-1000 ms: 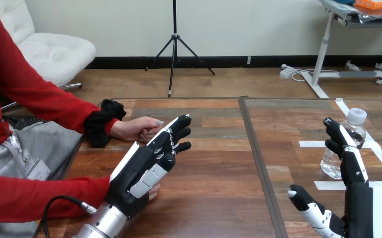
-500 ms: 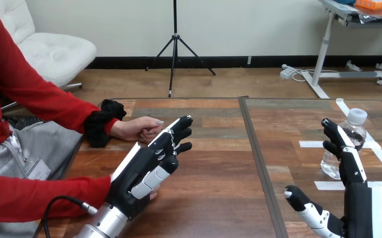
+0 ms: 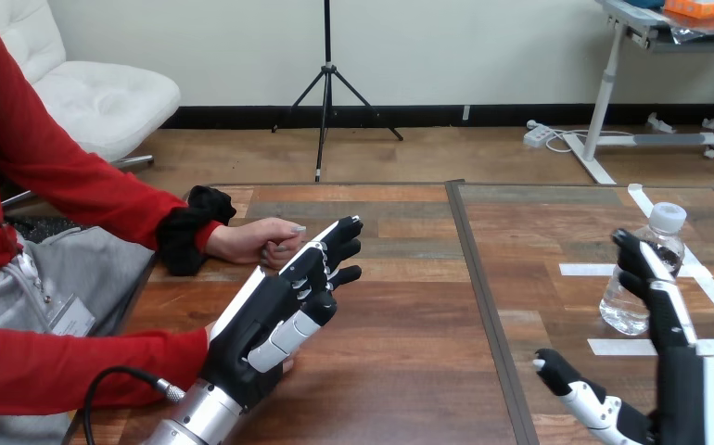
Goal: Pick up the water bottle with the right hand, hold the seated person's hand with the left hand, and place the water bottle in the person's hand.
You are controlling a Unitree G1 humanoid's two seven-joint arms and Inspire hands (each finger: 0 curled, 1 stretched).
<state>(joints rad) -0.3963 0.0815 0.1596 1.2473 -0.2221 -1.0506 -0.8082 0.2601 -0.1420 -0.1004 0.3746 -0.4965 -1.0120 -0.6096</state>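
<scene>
Reaching toward the water bottle (image 3: 618, 308), the right hand (image 3: 682, 385) keeps its fingers (image 3: 652, 274) straight and thumb spread wide, gripping nothing, likely so the bottle can slot into that gap. The bottle stands upright just beyond and left of those fingers, contact unclear, well in from the surface (image 3: 409, 311) far edge. The left hand (image 3: 261, 324) is open and empty, fingertips beside the person's hand (image 3: 256, 243), with bare room between the two hands.

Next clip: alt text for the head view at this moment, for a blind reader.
The robot's right hand stands open beside a clear water bottle upright on the wooden table, not yet gripping it. Its left hand, fingers straight, extends close to the person's hand resting on the table at the left, not curled round it.
</scene>
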